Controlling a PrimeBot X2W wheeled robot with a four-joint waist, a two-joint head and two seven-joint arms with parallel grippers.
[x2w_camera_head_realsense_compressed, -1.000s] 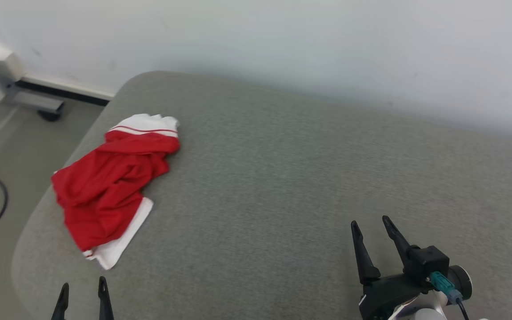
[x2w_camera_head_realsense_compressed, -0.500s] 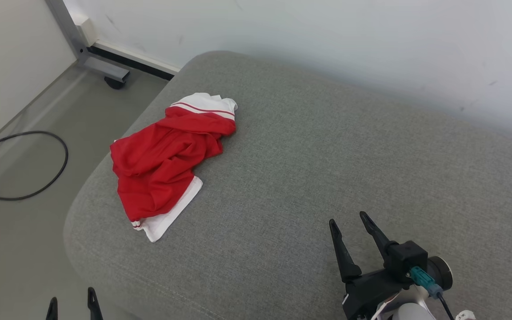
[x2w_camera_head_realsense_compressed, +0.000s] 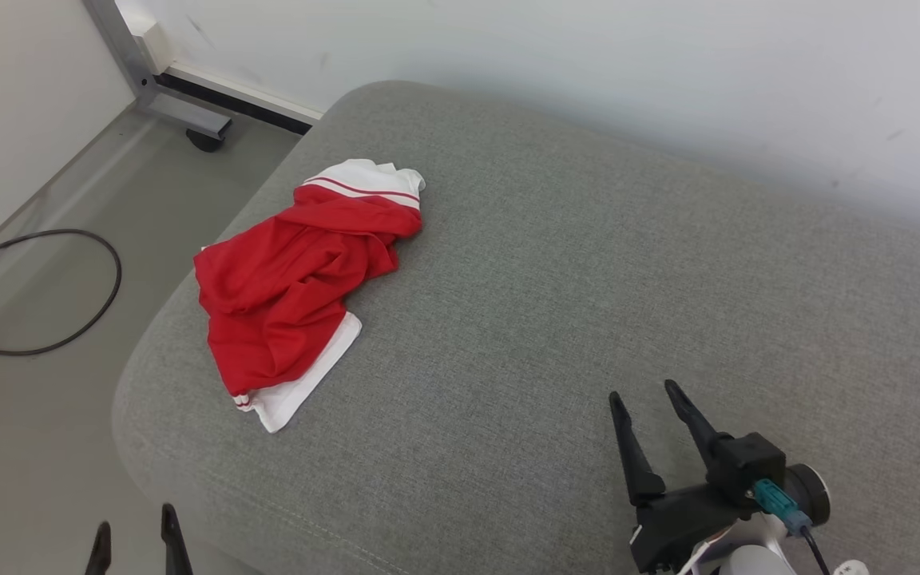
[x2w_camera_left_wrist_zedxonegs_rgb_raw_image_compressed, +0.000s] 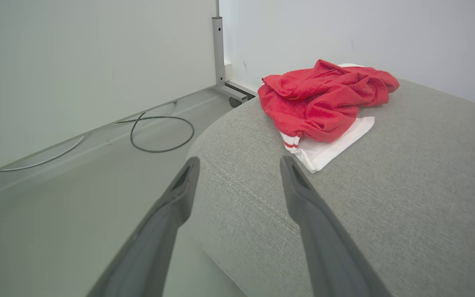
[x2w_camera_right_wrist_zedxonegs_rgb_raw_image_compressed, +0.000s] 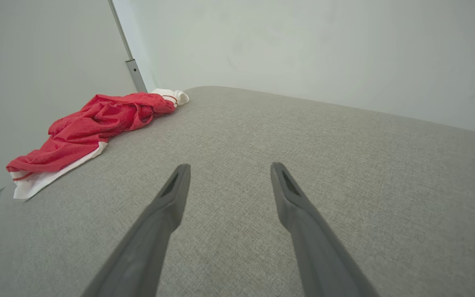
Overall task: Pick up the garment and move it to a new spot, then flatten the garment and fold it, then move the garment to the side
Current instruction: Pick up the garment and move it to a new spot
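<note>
A crumpled red garment (x2w_camera_head_realsense_compressed: pixel 292 279) with white striped bands lies near the left end of the grey cushioned surface (x2w_camera_head_realsense_compressed: pixel 556 303). It appears again in the left wrist view as the garment (x2w_camera_left_wrist_zedxonegs_rgb_raw_image_compressed: pixel 324 99) and in the right wrist view as the garment (x2w_camera_right_wrist_zedxonegs_rgb_raw_image_compressed: pixel 93 123). My left gripper (x2w_camera_head_realsense_compressed: pixel 132 531) stands open at the bottom left, off the cushion's near-left corner, with nothing between its fingers (x2w_camera_left_wrist_zedxonegs_rgb_raw_image_compressed: pixel 179 194). My right gripper (x2w_camera_head_realsense_compressed: pixel 642 391) is open over the bare cushion at the lower right, far from the garment and empty.
A white wall (x2w_camera_head_realsense_compressed: pixel 588 72) runs behind the cushion. On the floor to the left lie a black cable loop (x2w_camera_head_realsense_compressed: pixel 45 295) and a metal frame foot with a castor (x2w_camera_head_realsense_compressed: pixel 196 128). The cushion's left edge (x2w_camera_head_realsense_compressed: pixel 140 375) drops to the floor.
The whole head view has shifted, so the camera turned left and down; the garment lies as before. Both grippers stay open and empty.
</note>
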